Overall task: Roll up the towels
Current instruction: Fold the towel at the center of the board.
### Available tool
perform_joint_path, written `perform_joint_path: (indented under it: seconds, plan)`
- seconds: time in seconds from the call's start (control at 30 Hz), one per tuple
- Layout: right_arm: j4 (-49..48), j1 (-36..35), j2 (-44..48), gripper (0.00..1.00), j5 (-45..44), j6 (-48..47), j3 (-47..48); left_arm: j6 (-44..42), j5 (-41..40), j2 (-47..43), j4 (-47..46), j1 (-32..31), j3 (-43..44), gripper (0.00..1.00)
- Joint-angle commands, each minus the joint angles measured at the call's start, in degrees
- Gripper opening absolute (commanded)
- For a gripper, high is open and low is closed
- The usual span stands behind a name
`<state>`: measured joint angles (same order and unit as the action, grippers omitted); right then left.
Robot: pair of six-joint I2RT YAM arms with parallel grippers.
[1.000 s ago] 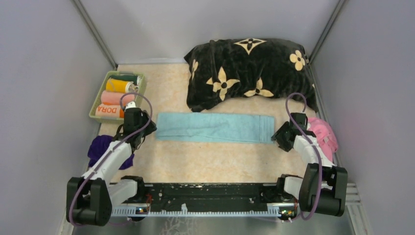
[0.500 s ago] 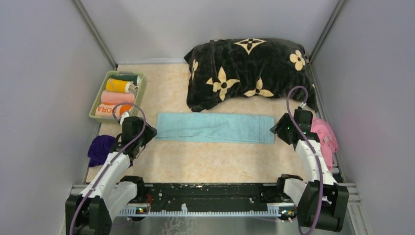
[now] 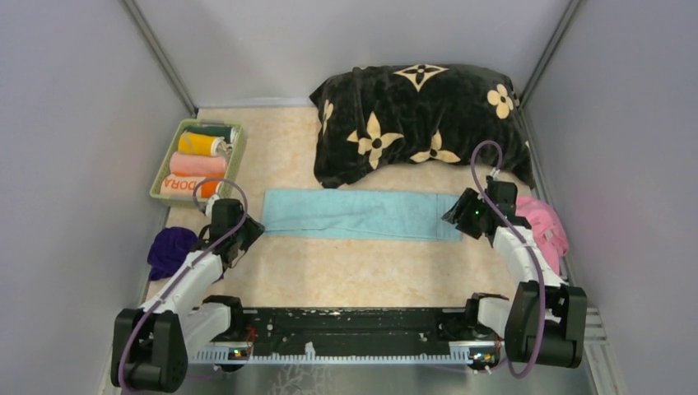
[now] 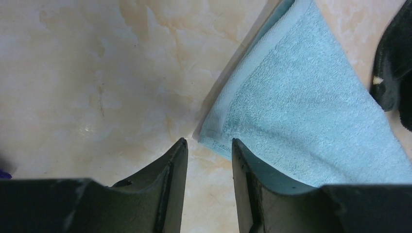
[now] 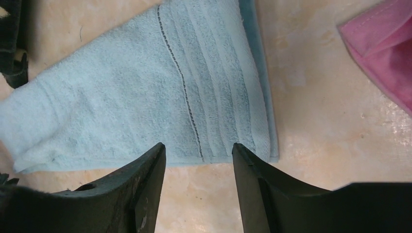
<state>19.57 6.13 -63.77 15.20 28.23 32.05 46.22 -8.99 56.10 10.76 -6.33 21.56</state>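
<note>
A light blue towel (image 3: pixel 358 216) lies flat on the table as a long folded strip. My left gripper (image 3: pixel 245 231) is at its near left corner, open; in the left wrist view the towel's corner (image 4: pixel 301 111) sits just ahead of the gripper (image 4: pixel 209 141), with nothing between the fingers. My right gripper (image 3: pixel 455 216) is open at the strip's right end; the striped hem (image 5: pixel 145 97) lies right beyond the gripper (image 5: pixel 198 148). A dark purple towel (image 3: pixel 170 249) is bunched at the left edge. A pink towel (image 3: pixel 545 226) lies crumpled at the right.
A green basket (image 3: pixel 167 160) at the left back holds several rolled towels, one marked "DORA". The big black cushion (image 3: pixel 420 119) with beige flowers lies just behind the blue strip. Grey walls close in both sides. The pink towel (image 5: pixel 384 53) is close to the right gripper's right.
The right gripper has swung left and forward from beside the pink towel to the blue strip's right end. The left gripper has drawn back a little to the strip's near left corner.
</note>
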Motion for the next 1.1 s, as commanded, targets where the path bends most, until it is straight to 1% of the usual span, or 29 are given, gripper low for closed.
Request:
perform_joint_path:
  seconds: [0.0,0.2,0.4,0.77,1.07]
  plan:
    - [-3.94,-0.69,-1.31,0.53,1.91,-1.33,2.22,-0.03,-0.99,1.46,-3.33,0.22,-0.32,0.43]
    - [-4.46,-0.75,-2.95,0.52,2.17,-2.11,2.15,-1.80,-0.56,3.87,-4.62,0.22,0.88,0.38]
    - [-5.14,-0.76,-3.83,0.51,2.80,-2.30,1.93,-3.90,-1.51,4.97,-5.52,0.26,1.81,0.34]
    - [-6.00,-0.77,-3.32,0.50,2.93,-2.57,0.87,-4.99,0.25,7.58,-8.59,0.25,2.52,0.33]
    - [-5.97,-0.76,-3.06,0.50,1.66,-2.97,-0.95,-4.93,0.76,9.15,-8.51,0.22,2.87,0.32]
